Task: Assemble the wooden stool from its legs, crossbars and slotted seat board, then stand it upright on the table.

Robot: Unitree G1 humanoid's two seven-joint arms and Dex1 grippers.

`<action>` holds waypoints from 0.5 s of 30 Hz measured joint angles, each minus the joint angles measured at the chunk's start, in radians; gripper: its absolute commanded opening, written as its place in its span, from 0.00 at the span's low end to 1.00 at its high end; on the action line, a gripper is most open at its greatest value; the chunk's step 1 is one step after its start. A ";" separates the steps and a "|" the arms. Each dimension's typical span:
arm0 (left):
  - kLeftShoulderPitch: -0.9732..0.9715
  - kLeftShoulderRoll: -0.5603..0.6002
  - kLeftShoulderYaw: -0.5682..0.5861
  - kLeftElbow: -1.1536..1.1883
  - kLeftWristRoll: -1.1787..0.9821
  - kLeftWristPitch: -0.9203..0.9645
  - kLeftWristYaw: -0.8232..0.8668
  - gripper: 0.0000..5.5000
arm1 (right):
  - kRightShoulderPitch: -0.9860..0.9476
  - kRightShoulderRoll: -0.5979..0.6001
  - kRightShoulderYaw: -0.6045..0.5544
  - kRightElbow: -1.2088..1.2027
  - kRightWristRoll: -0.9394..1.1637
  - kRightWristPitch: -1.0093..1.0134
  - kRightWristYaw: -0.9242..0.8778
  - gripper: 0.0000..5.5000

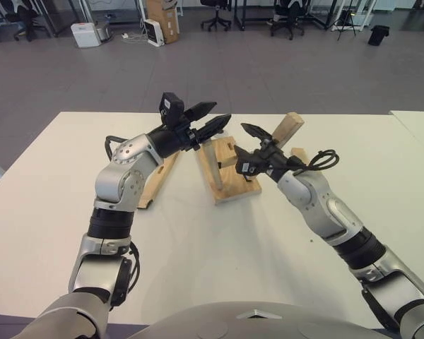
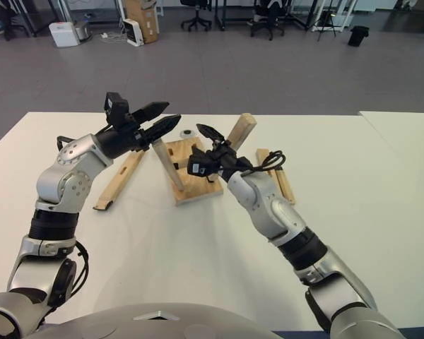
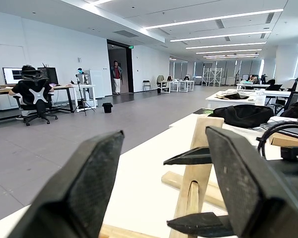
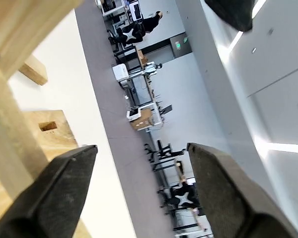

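Note:
The slotted seat board (image 1: 230, 185) lies flat mid-table with one wooden leg (image 1: 210, 164) standing upright in it. A second leg (image 1: 288, 128) leans tilted just behind my right gripper. My left gripper (image 1: 209, 119) hovers open above the upright leg's top, holding nothing. My right gripper (image 1: 257, 138) is open too, close to the board's right side and facing the left one. In the left wrist view, the tilted leg (image 3: 197, 168) stands beyond my open fingers (image 3: 79, 198). The right wrist view shows the upright leg (image 4: 12, 144) and a slot in the board (image 4: 47, 126).
A long wooden piece (image 1: 157, 181) lies flat left of the board, another (image 2: 275, 175) lies to its right. A small grey ring (image 2: 189, 133) sits behind the board. A second table's corner (image 1: 418, 123) is at the far right. The near half of the table (image 1: 219, 261) is bare.

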 measured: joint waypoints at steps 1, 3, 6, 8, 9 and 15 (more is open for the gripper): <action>-0.002 -0.002 0.000 -0.007 -0.003 -0.001 -0.002 0.55 | -0.023 0.059 -0.090 -0.046 0.147 0.070 0.048 0.62; -0.009 -0.007 0.001 -0.011 -0.007 -0.006 -0.002 0.55 | -0.116 0.118 -0.225 -0.087 0.330 0.158 0.065 0.62; -0.012 -0.010 0.000 -0.011 -0.008 -0.017 -0.004 0.55 | -0.304 0.166 -0.496 -0.123 0.659 0.340 0.063 0.62; -0.014 -0.010 -0.004 0.003 -0.007 -0.012 -0.004 0.55 | -0.375 0.132 -0.694 -0.121 0.814 0.453 0.056 0.62; -0.014 -0.009 -0.005 0.007 -0.006 -0.010 -0.004 0.55 | -0.372 0.102 -0.747 -0.111 0.835 0.481 0.048 0.62; -0.020 -0.005 -0.007 0.009 -0.004 0.000 -0.009 0.55 | -0.198 0.043 -0.805 0.123 0.744 0.378 -0.025 0.62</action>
